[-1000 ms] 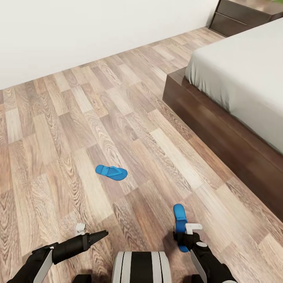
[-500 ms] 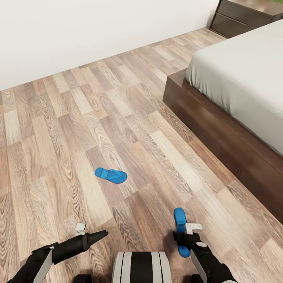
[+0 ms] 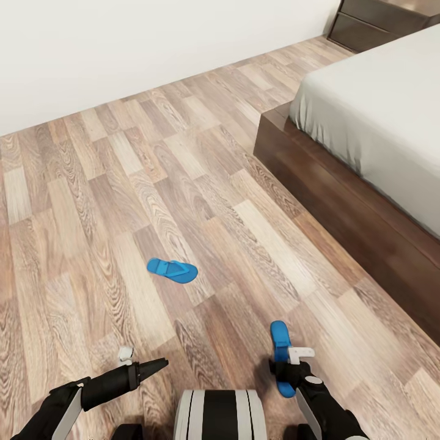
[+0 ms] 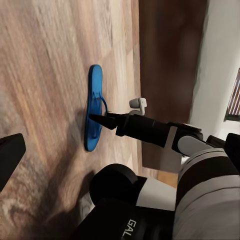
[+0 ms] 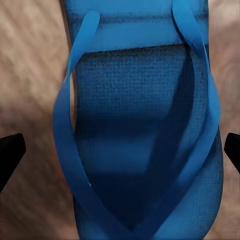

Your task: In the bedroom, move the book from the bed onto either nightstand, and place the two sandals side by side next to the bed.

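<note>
One blue sandal [image 3: 172, 269] lies flat on the wood floor, out in the open, well left of the bed [image 3: 379, 116]. The other blue sandal [image 3: 280, 342] [image 4: 93, 107] [image 5: 137, 125] lies on the floor directly under my right gripper [image 3: 288, 360] [image 4: 117, 111]. That gripper is open, and its fingertips [image 5: 10, 155] stand wide on either side of the sole. My left gripper [image 3: 145, 359] hangs low over bare floor, open and holding nothing. A dark nightstand [image 3: 373, 24] stands at the bed's far end. The book is out of view.
The bed's dark brown frame [image 3: 342, 201] [image 4: 170, 50] runs along the right side, about a sandal's length or more from my right gripper. A white wall [image 3: 122, 49] closes the far side. My own trunk [image 3: 220, 415] is at the near edge.
The whole picture has slid slightly, so the camera moved. Both sandals and both arms keep their places relative to each other.
</note>
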